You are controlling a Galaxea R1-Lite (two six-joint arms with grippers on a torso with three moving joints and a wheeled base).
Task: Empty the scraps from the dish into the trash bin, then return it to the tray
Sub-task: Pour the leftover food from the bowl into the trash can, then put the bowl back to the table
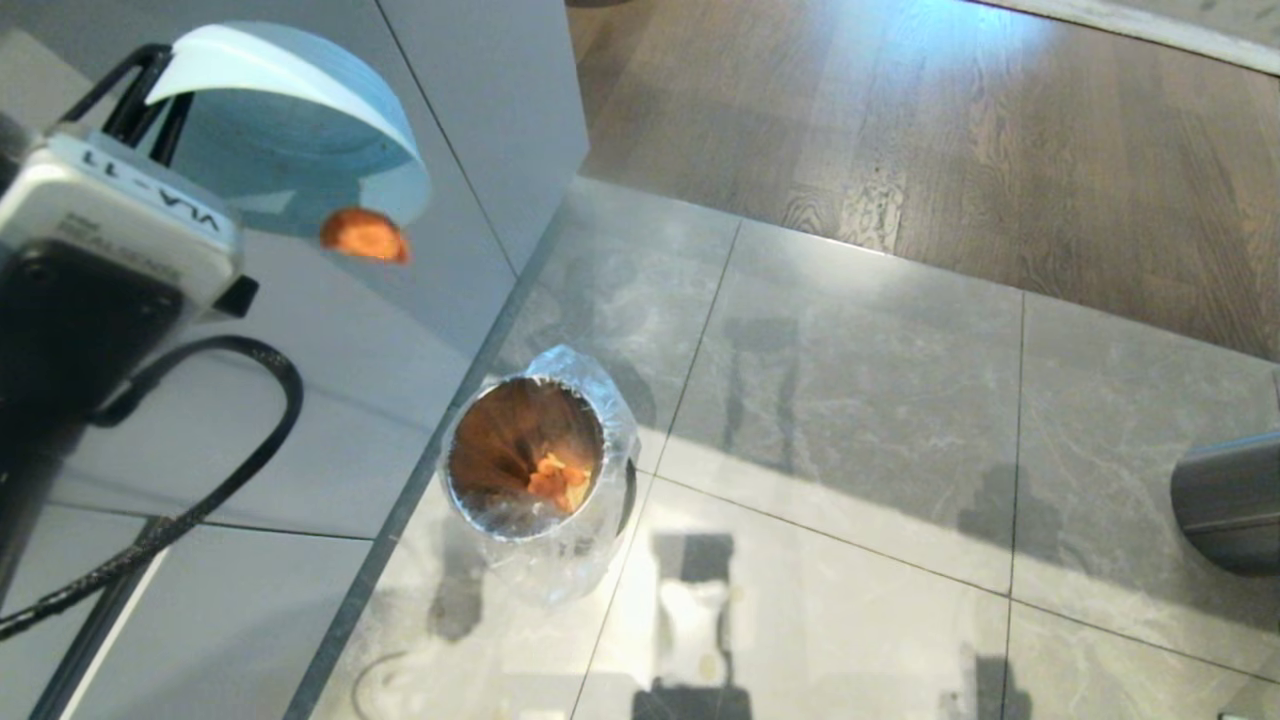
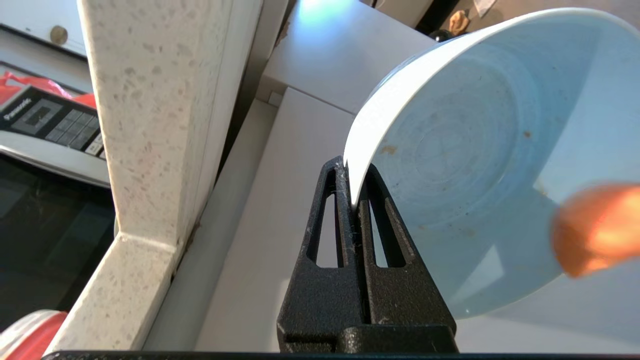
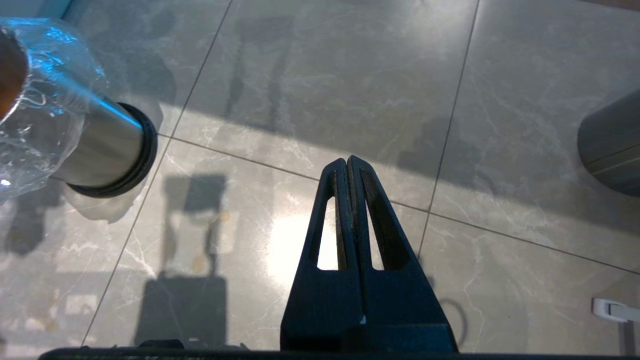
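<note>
My left gripper (image 2: 354, 172) is shut on the rim of the dish (image 2: 465, 165), a pale blue-white bowl. The dish (image 1: 290, 130) is held high at the upper left of the head view, tipped on its side. One orange scrap (image 1: 364, 235) hangs at its lower lip, blurred (image 2: 597, 227) in the left wrist view; the rest of the bowl's inside is bare apart from small stains. Below and to the right, the trash bin (image 1: 600, 440) stands on the floor with orange and yellow scraps (image 1: 558, 480) inside. My right gripper (image 3: 348, 161) is shut and empty over the tiles beside the trash bin (image 3: 100, 145). The tray is out of view.
A white cabinet front (image 1: 400, 300) runs down the left, right beside the bin. A grey steel cylinder (image 1: 1230, 500) stands at the right edge. Grey floor tiles lie between them, wood flooring (image 1: 950, 130) beyond. A speckled stone counter edge (image 2: 145, 125) and a microwave panel (image 2: 45, 120) lie behind the dish.
</note>
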